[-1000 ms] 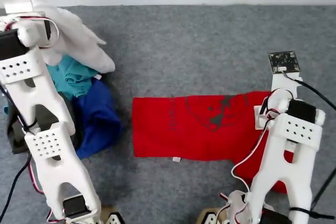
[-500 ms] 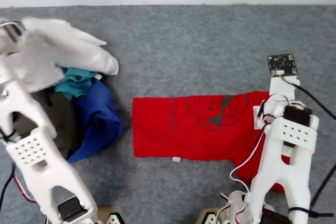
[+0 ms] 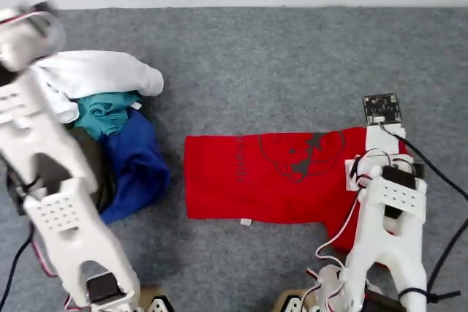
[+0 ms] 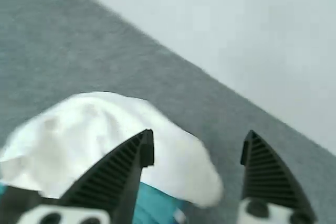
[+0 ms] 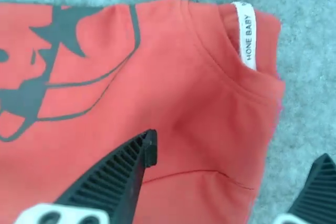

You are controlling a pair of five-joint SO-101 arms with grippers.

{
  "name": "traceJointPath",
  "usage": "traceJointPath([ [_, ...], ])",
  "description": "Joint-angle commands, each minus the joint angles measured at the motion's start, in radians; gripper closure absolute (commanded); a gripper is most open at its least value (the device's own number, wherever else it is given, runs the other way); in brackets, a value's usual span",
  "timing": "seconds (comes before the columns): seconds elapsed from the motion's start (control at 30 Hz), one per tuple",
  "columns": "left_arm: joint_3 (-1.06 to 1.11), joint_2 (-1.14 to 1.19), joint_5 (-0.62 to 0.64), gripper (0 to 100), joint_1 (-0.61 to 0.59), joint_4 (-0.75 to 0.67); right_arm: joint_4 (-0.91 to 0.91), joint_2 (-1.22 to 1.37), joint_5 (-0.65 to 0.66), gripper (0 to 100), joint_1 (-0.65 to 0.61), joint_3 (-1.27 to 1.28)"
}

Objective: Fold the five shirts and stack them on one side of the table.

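Grey carpet (image 3: pixel 292 56), red shirt (image 3: pixel 270 177), crumpled heap (image 3: pixel 121 133)

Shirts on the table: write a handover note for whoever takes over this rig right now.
Left tool: open, above the white shirt, holding nothing.
Right tool: open, over the collar end of the red shirt, holding nothing.
Things: the white shirt tops a loose heap on the robot's left with the teal shirt, blue shirt and dark shirt. The red shirt lies flat mid-table and looks partly folded into a strip.
Done: at most a first fold on the red shirt.
Left: finish it, fold the other four, stack all five on one side.
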Motion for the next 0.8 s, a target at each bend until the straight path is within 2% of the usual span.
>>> traceJointPath([
  [0.0,0.116,-0.084,0.009,73,0.204,0.021,-0.025,-0.019,0.006,56.7,0.096,-0.008],
  [0.13,0.412,-0.109,0.006,73,0.404,0.020,-0.027,-0.019,0.011,56.7,0.205,-0.008],
  [0.3,0.714,-0.100,0.003,73,0.571,0.018,-0.048,-0.019,0.012,56.7,0.229,-0.003],
  [0.5,0.941,-0.098,-0.078,73,0.666,0.015,-0.209,0.028,0.012,56.7,0.231,0.040],
  [0.77,1.082,-0.097,-0.190,73,0.680,-0.034,-0.335,0.237,0.012,56.7,0.232,0.038],
])
